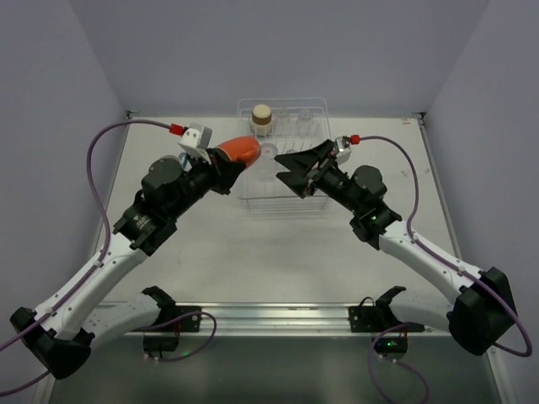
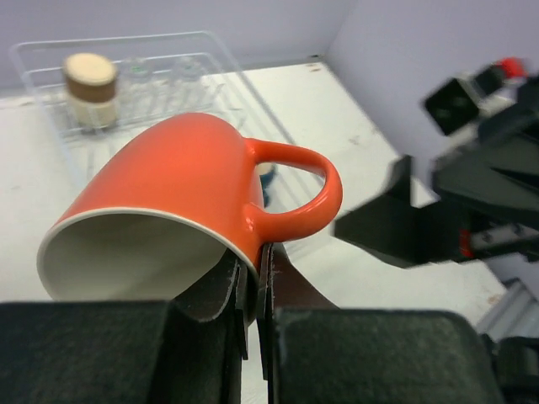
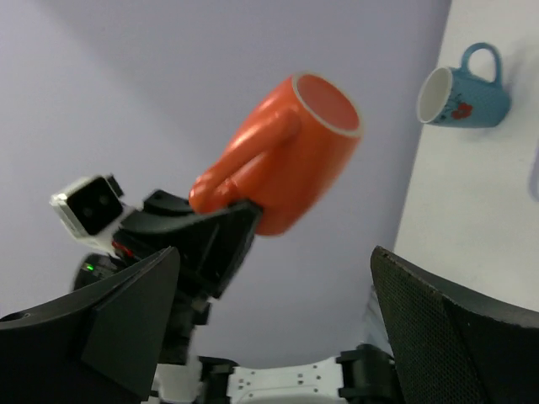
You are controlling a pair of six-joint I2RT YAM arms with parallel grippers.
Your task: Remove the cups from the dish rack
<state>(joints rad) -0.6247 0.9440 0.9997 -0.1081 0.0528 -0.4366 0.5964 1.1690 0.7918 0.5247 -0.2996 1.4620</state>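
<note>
The dish rack (image 1: pixel 282 209) is clear and sits by the middle of the table's far edge. At its far end stand a brown cup (image 1: pixel 262 119) with a pale top and clear tumblers (image 1: pixel 301 119). The orange mug (image 2: pixel 194 185), white inside, is up in the air by the rack's left side, tipped over. A blue mug (image 3: pixel 465 94) sits on the table.

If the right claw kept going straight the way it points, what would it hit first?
Probably the orange mug, held by the left gripper, centred between the right gripper's open fingers; depth unclear.

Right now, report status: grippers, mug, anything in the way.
Left gripper shut on orange mug, at its rim; mug tilted at dish rack left edge. Right gripper open, empty, over rack. Brown cup at rack's far end.
</note>
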